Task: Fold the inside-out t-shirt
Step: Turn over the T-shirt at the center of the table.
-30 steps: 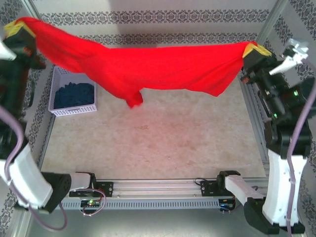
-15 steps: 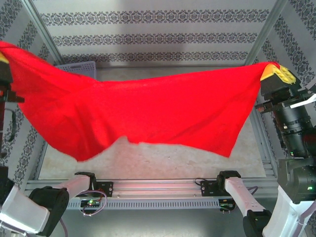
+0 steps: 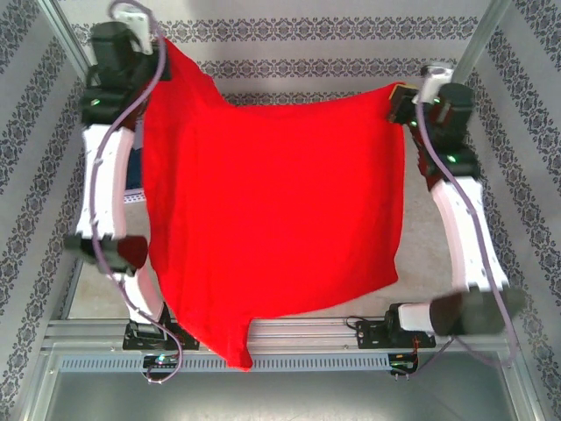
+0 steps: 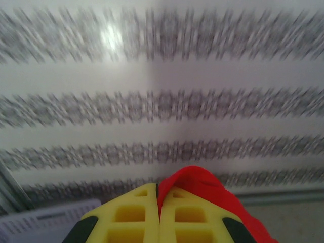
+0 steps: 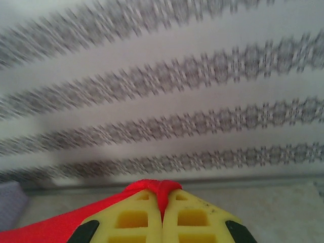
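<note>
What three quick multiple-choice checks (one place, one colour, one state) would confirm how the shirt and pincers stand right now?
1. Where is the t-shirt?
A. Balled up on a shelf.
B. Stretched between the left pincer and the right pincer.
C. Folded into a small square on the floor.

2. What colour are the pincer fingers?
A. Black.
B. Blue.
C. Yellow.

3. What state is the right pincer in?
A. Shut on the t-shirt.
B. Wide open and empty.
C. Shut on a cup.

Answers:
1 B: the top view shows red cloth spanning from one pincer to the other.
2 C: both wrist views show yellow fingers.
3 A: its fingers meet with red cloth pinched between them.
</note>
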You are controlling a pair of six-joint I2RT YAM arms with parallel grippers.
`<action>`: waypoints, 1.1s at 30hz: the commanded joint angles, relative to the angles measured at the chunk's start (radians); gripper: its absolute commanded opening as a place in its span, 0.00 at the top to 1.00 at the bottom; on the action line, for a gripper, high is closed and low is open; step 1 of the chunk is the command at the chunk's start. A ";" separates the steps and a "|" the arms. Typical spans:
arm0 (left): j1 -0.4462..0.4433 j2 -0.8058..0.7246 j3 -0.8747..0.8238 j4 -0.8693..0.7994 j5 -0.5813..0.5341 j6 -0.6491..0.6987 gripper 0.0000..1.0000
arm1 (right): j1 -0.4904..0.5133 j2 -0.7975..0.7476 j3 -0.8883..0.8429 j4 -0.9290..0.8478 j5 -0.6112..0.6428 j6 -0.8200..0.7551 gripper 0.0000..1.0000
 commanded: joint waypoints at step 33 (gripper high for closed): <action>-0.104 -0.361 -1.289 0.331 0.269 -0.504 0.21 | 0.180 0.598 -0.064 -0.237 -0.207 0.241 0.52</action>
